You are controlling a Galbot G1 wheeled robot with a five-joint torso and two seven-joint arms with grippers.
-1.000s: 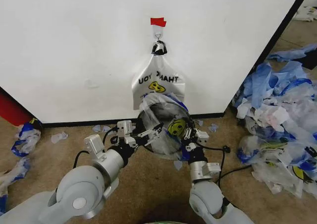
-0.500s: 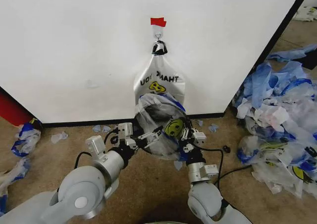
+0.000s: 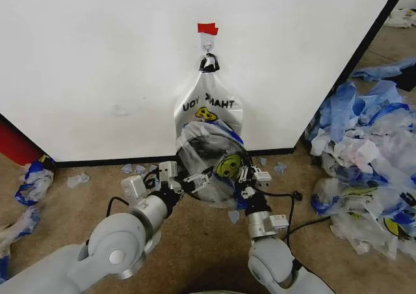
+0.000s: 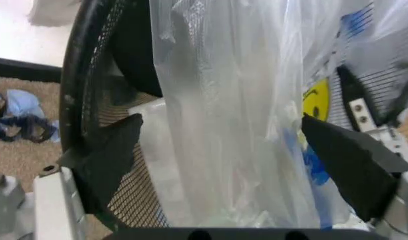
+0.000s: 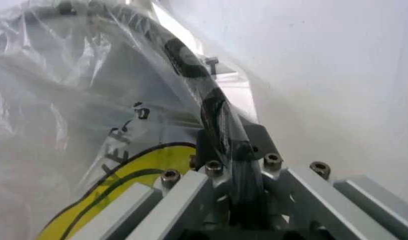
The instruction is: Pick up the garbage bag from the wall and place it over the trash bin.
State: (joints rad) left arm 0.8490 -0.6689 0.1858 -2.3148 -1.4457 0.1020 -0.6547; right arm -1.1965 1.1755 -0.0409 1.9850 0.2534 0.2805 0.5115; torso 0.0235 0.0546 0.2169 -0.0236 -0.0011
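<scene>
Head view shows the garbage bag (image 3: 211,152) draped over the trash bin (image 3: 195,149), which sits tilted on the floor against the wall (image 3: 97,60), mouth towards us, long axis leaning back. We judge the film light, limp and slippery, so the blue hem is the place to pinch. Our left tool (image 3: 193,180) has its fingers spread, one inside the mesh, film between them. Our right tool (image 3: 248,178) is clamped on the bag-covered rim.
</scene>
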